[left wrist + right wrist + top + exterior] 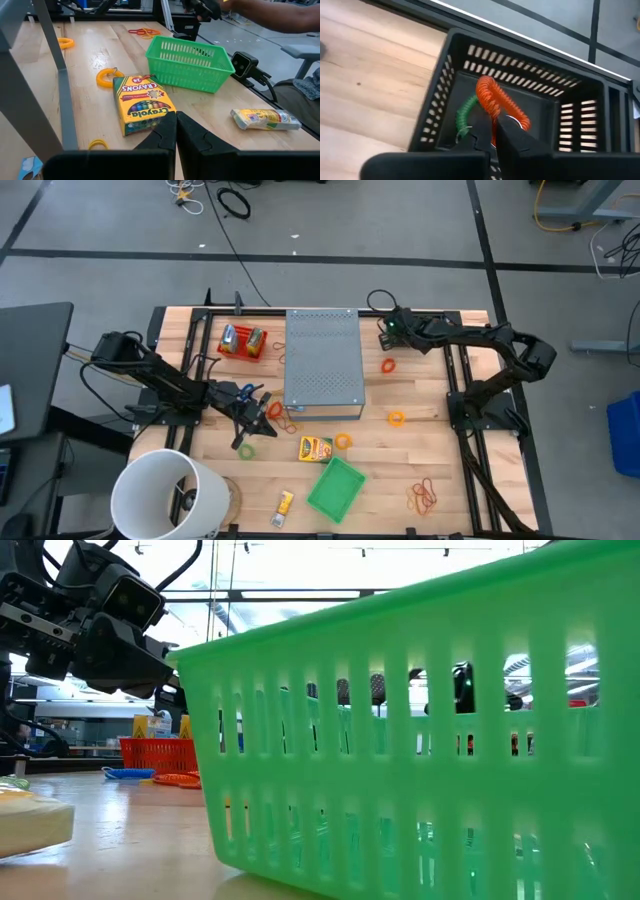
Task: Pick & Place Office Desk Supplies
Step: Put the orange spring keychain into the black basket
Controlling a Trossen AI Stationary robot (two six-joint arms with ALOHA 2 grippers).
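My right gripper (492, 125) hangs over the black basket (445, 90) at the worktop's far edge, just right of the grey perforated box (322, 360). Its fingers are nearly together. They seem to pinch the orange coiled loop (492, 97) at the tips, though from this angle I can't swear to the contact. A green coiled loop (465, 115) already lies inside that basket, so one piece is sorted and a second is about to be.

My left gripper (176, 120) is closed on nothing and sits low near the worktop's left side, pointing at the crayon box (142, 102).

Much is left. The crayon box, several orange loops (397, 418), a bunch of red bands (425, 497) near the front right corner and a small packet (285, 502) at the front edge are all loose on the wood. The green basket (335, 487) looks empty, so I judge the task well short of half done.
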